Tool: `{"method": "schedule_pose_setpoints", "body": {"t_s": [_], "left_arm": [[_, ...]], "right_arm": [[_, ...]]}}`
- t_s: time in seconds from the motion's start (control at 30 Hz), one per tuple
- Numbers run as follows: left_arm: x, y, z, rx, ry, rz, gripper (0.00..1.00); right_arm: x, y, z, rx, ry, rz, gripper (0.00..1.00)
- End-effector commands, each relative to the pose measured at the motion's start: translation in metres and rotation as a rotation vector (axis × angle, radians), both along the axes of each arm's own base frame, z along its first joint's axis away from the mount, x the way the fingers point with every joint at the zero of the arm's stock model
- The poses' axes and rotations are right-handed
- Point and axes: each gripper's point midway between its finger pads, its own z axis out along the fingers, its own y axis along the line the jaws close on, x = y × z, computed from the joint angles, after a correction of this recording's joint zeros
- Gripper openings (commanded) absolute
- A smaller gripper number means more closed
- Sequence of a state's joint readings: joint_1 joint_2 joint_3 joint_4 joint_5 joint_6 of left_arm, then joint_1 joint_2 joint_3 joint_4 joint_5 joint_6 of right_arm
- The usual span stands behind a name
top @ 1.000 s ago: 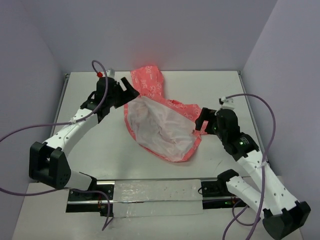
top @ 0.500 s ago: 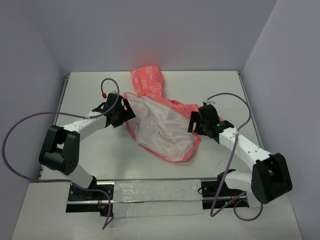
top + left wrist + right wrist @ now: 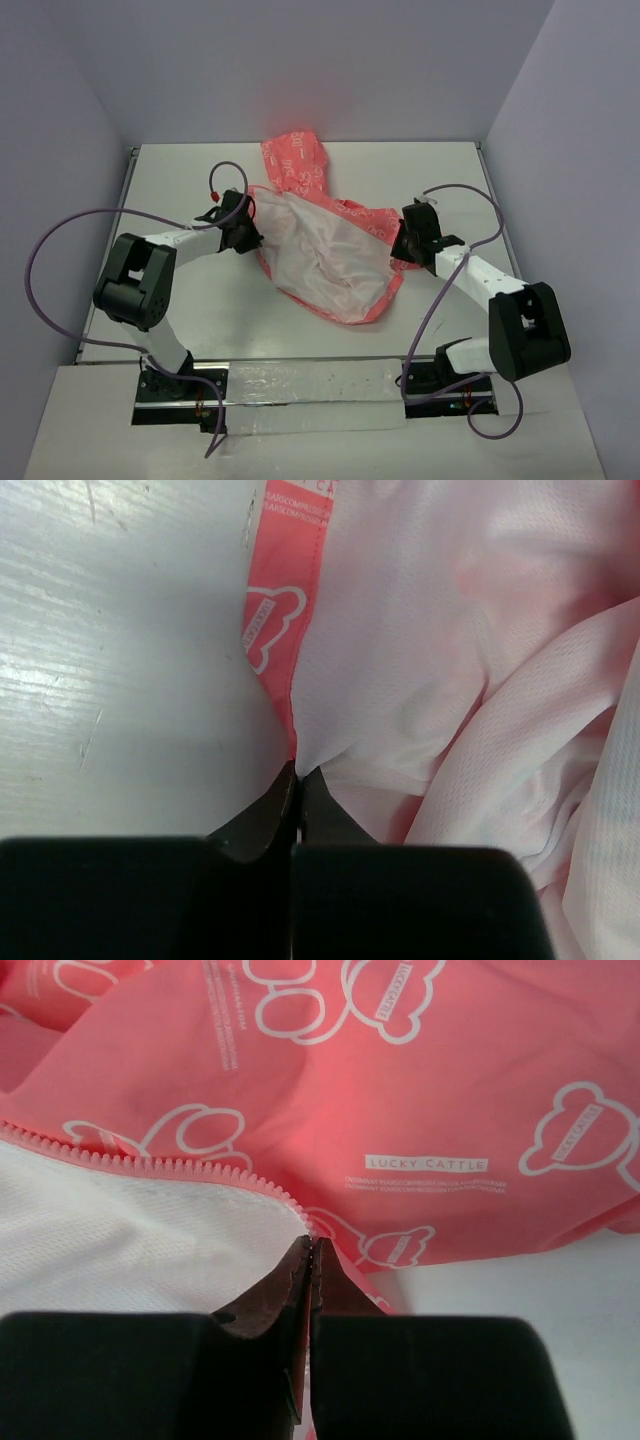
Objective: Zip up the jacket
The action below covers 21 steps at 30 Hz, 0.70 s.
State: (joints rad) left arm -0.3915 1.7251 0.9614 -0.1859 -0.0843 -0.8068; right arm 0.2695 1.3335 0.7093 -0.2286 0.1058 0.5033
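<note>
Two robot arms reach in from the near edge of a white table (image 3: 190,300) to take hold of the jacket (image 3: 345,215), which lies open near the middle of the tabletop, its pale lining (image 3: 315,255) facing up inside a coral-pink border and 1 coral fold stretching toward the back wall. The left arm (image 3: 135,285) is bent sharply at the elbow above its base, its forearm running low and almost level across the table to the garment's left edge. The right arm (image 3: 520,325) mirrors it, folded at the elbow on the far right, with its forearm angled up and to the left toward the garment's right edge. In the left wrist view, the left gripper (image 3: 298,773) has its 2 fingers pressed together with no gap, their tips pinching the seam where the coral border meets the lining. In the right wrist view, the right gripper (image 3: 312,1244) is likewise fully closed, nipping the edge of the fabric just where a row of coral zipper teeth (image 3: 180,1163) runs down to its fingertips. White printed marks (image 3: 385,1000) cover the coral fabric beyond the right gripper. The 2 front edges lie well apart, the zipper undone.
</note>
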Motion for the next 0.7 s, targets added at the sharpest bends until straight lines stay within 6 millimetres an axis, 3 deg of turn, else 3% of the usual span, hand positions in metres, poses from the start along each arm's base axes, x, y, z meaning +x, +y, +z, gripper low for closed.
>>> {"method": "schedule_pose_setpoints", "body": {"t_s": [0.0,0.17,0.23,0.37,0.4,0.47,0.5,0.57,0.63,0.67], "left_arm": [[0.025,0.003,0.029,0.010,-0.088,0.036,0.00],[0.034,0.015,0.069,0.023,-0.162,0.062,0.00],[0.041,0.018,0.095,0.020,-0.212,0.068,0.00],[0.073,0.025,0.182,-0.023,-0.397,0.084,0.00],[0.090,0.028,0.213,-0.042,-0.459,0.095,0.00],[0.107,0.039,0.249,-0.040,-0.492,0.124,0.00],[0.120,0.047,0.284,-0.052,-0.551,0.145,0.00],[0.129,0.061,0.328,-0.069,-0.601,0.162,0.00],[0.128,0.062,0.383,-0.098,-0.700,0.152,0.00],[0.125,0.063,0.399,-0.106,-0.732,0.150,0.00]], "right_arm": [[0.025,0.007,0.040,0.027,-0.118,0.014,0.00],[0.033,0.007,0.070,0.049,-0.177,0.023,0.00],[0.037,0.006,0.089,0.065,-0.219,0.019,0.00],[0.054,-0.016,0.156,0.094,-0.352,-0.045,0.00],[0.062,-0.027,0.185,0.109,-0.402,-0.078,0.00],[0.075,-0.054,0.259,0.149,-0.537,-0.146,0.00],[0.074,-0.061,0.279,0.155,-0.565,-0.167,0.00],[0.069,-0.085,0.341,0.160,-0.684,-0.220,0.00],[0.056,-0.090,0.382,0.165,-0.762,-0.219,0.00],[0.052,-0.091,0.388,0.162,-0.776,-0.215,0.00]]}}
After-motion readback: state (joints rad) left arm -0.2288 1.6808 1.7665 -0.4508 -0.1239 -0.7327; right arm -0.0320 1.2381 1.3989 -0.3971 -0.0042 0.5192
